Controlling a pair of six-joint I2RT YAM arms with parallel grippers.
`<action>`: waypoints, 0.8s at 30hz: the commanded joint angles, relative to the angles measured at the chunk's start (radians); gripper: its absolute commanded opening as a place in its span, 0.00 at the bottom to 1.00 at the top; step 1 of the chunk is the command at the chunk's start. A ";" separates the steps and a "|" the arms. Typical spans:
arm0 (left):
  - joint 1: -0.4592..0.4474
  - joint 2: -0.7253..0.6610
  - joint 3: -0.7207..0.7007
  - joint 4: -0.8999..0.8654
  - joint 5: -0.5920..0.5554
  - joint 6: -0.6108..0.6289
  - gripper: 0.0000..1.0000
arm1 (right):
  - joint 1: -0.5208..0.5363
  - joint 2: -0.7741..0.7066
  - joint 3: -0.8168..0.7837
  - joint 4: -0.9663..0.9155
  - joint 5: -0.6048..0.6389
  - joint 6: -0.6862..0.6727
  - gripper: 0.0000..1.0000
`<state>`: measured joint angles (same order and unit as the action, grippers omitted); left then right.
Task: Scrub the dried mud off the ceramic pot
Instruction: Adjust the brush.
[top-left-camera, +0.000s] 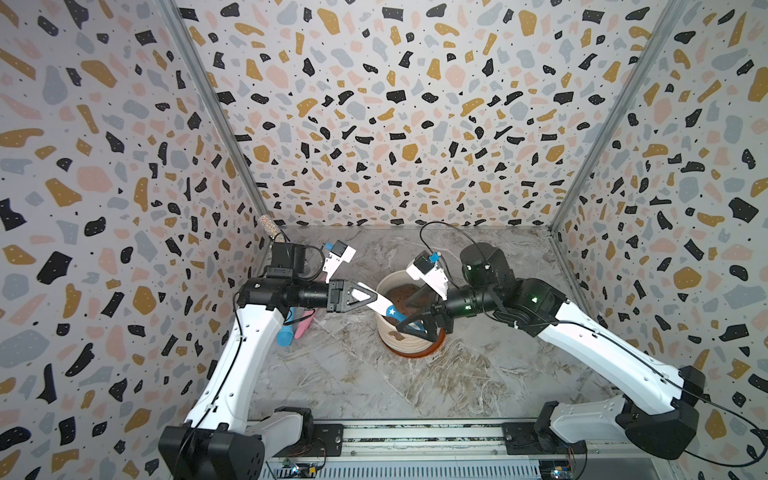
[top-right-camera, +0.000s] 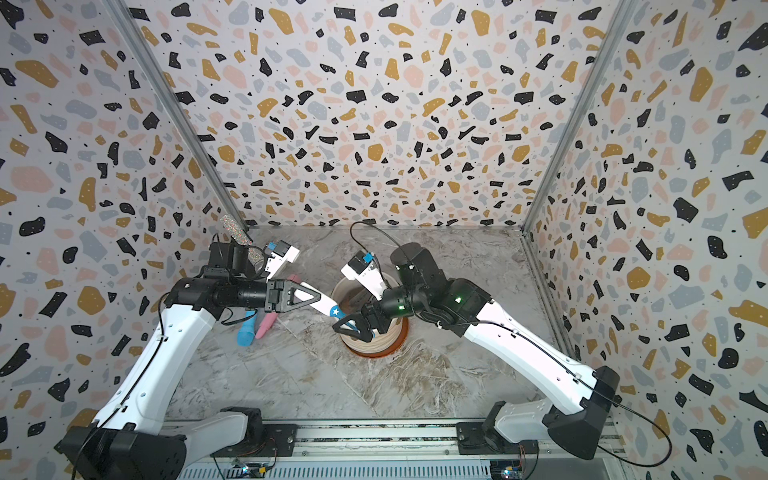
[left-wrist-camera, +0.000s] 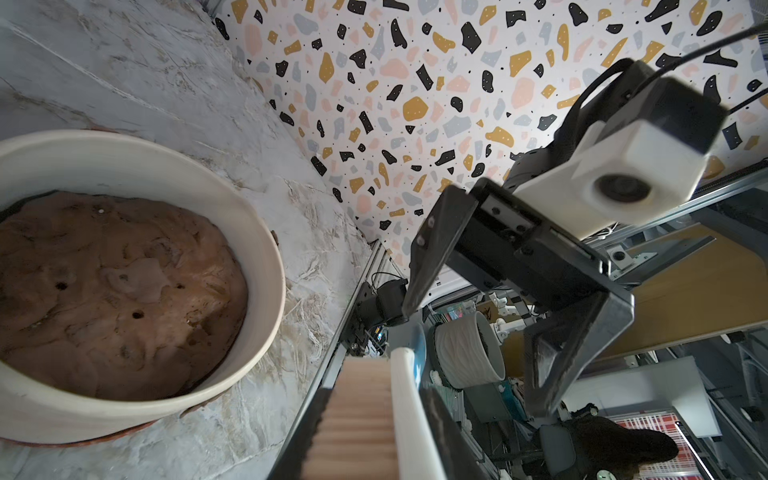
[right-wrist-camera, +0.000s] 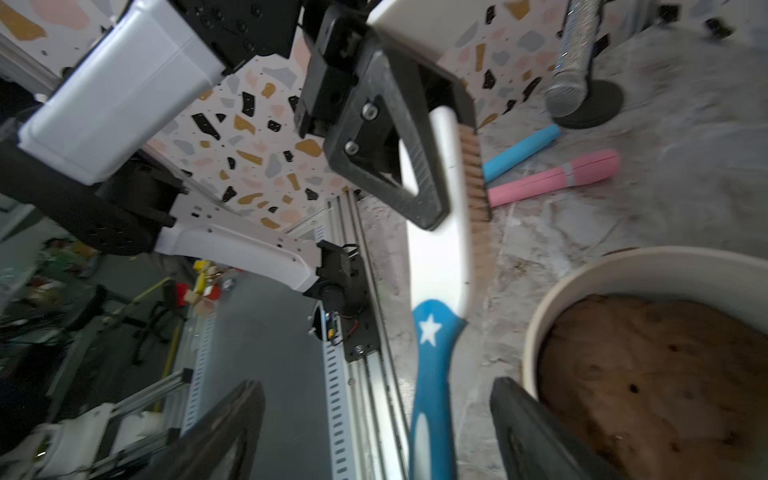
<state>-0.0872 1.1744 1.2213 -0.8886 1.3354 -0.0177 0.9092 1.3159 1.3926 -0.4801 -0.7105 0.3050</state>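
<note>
**Cream ceramic pot mid-table, brush hanging over its left rim**

Your ceramic pot (top-left-camera: 405, 343) stands upright about mid-table on a terracotta saucer (top-left-camera: 417, 356), with a mound of brown soil (top-left-camera: 405, 296) inside. The dried mud (top-left-camera: 400, 337) shows as small tan blotches on the near ribbed wall, just below the right gripper (top-left-camera: 404, 318). You can't inspect the wall above them, because that gripper and the brush cover it.

The left gripper (top-left-camera: 374, 300) reaches in from the left and is clamped on the scrub brush (top-left-camera: 386, 308). One finger lies on its white back and the other on the tan bristle side. From there the brush runs to the right, and its blue, star-marked handle crosses above the pot's near left rim. The bristles sit left of the pot, clear of it.

The right gripper is spread wide, with the blue handle running between its fingers (right-wrist-camera: 528, 419). The right wrist view shows a gap on both sides, so it grasps nothing. Its white camera housing (top-left-camera: 428, 276) hides part of the soil from above.

Left of the pot, beside the left arm, a blue stick (top-left-camera: 284, 334) and a pink stick (top-left-camera: 303, 328) lie side by side on the marble table (top-left-camera: 374, 386). A glittery microphone (top-left-camera: 270, 227) stands at the far left corner.
</note>
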 joint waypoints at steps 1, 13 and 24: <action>-0.004 -0.027 -0.006 -0.018 0.097 0.060 0.22 | -0.001 -0.002 -0.069 0.152 -0.156 0.173 0.85; -0.003 -0.043 -0.044 0.030 0.153 0.038 0.21 | -0.015 -0.020 -0.169 0.408 -0.199 0.382 0.52; 0.009 -0.039 -0.010 0.007 0.101 0.068 0.15 | -0.023 -0.025 -0.223 0.634 -0.160 0.628 0.27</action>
<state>-0.0811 1.1423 1.1915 -0.8890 1.4372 0.0196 0.8902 1.3102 1.1538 0.0326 -0.8631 0.8509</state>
